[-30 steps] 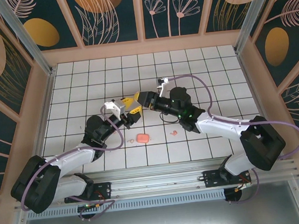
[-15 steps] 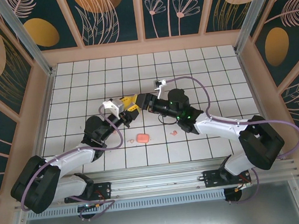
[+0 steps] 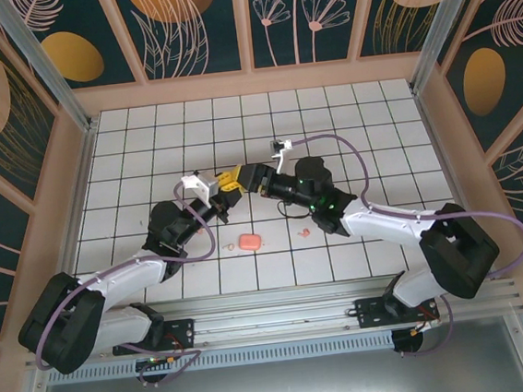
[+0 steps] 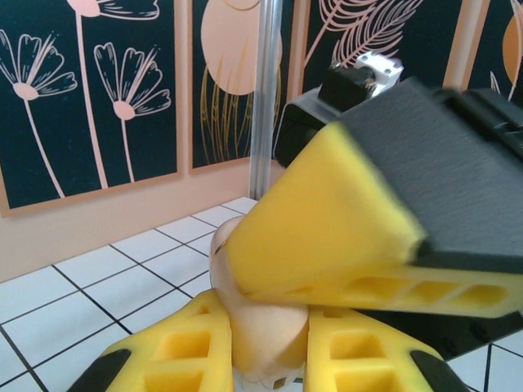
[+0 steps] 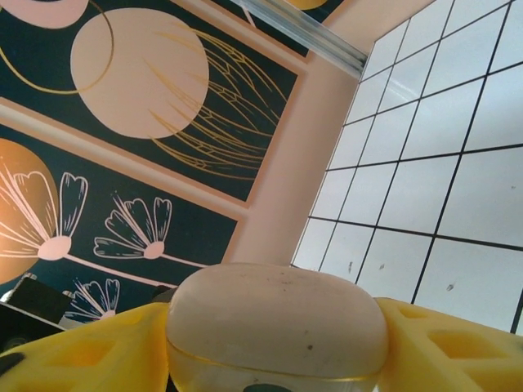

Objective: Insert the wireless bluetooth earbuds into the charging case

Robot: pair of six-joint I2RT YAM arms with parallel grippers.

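The case (image 5: pixel 278 314) is in the air over the middle of the worktop (image 3: pixel 366 130), where the left hand (image 3: pixel 222 190) and the right hand (image 3: pixel 238 177) meet, the left one closed on its smooth cream shell with yellow fingers. I judge the case to be light, hard and slippery, and its round form can slide out of the pads, so the widest part of the sides is the safer place to hold. One earbud (image 3: pixel 304 233) lies on the worktop near the right arm; it looks tiny and light, and probably needs a gentle fingertip grip.
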